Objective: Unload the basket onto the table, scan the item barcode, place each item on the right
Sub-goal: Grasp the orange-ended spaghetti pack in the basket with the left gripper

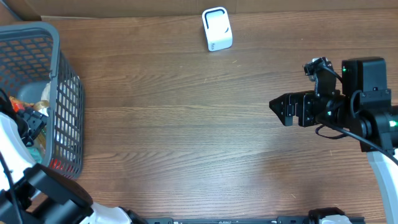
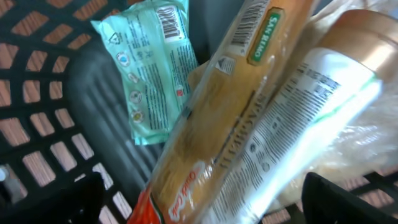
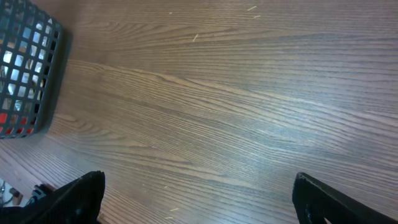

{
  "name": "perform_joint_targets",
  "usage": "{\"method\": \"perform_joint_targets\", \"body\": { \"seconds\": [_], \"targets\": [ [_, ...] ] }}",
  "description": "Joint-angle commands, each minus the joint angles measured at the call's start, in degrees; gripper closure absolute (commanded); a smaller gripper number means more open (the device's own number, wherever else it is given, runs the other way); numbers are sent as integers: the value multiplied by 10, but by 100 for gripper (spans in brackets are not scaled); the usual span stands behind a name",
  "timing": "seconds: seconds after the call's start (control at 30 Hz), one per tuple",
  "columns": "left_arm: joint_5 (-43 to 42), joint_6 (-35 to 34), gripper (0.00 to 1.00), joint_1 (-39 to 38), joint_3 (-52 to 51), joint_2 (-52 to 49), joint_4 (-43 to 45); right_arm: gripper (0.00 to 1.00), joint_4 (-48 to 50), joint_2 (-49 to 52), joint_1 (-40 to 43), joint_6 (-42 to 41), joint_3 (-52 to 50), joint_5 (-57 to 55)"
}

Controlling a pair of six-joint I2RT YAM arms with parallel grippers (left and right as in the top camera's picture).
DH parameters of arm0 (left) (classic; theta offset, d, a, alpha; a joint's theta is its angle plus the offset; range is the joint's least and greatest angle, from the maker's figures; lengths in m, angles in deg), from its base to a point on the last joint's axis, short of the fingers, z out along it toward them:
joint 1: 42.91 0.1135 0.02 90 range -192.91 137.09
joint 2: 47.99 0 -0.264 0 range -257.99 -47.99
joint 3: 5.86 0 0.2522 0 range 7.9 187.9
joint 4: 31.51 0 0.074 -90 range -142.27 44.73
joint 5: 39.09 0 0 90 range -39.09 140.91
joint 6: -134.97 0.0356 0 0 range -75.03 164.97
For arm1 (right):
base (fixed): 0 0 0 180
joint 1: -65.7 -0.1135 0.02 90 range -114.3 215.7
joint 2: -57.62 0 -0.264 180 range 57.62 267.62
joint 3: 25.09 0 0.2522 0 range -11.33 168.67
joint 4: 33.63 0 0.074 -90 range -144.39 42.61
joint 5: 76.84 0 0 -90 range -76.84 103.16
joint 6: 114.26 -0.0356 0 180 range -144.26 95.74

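With the left gripper [image 2: 199, 208] spread wide and empty inside the basket [image 1: 62, 93], lower squarely across the spaghetti packet [image 2: 230, 124], likely the item, wedged between green packet [image 2: 152, 68] and bottle [image 2: 323, 106]. Clamp mid-length, sparing the barcode end. Hold the right gripper [image 1: 286, 109], likewise spread and empty, above bare bench [image 1: 186, 137]. Carry across dark wood grain toward the white scanner [image 1: 217, 29] at the far edge.

Spaghetti packet [image 2: 214, 152] blurred, cut off below.
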Motion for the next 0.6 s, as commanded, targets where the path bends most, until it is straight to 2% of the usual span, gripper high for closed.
{"method": "perform_joint_targets", "body": {
  "seconds": [0.0,0.1,0.4,0.57],
  "targets": [
    [9,30,13,9,0,-16,12,3,1,9,4,9,14,-5],
    [8,34,23,10,0,-34,15,3,-2,16,4,9,14,-5],
    [8,47,23,10,0,-101,33,3,-6,34,4,9,14,-5],
    [9,49,26,11,0,-137,38,3,-6,34,4,9,14,-5]
  ]
}}
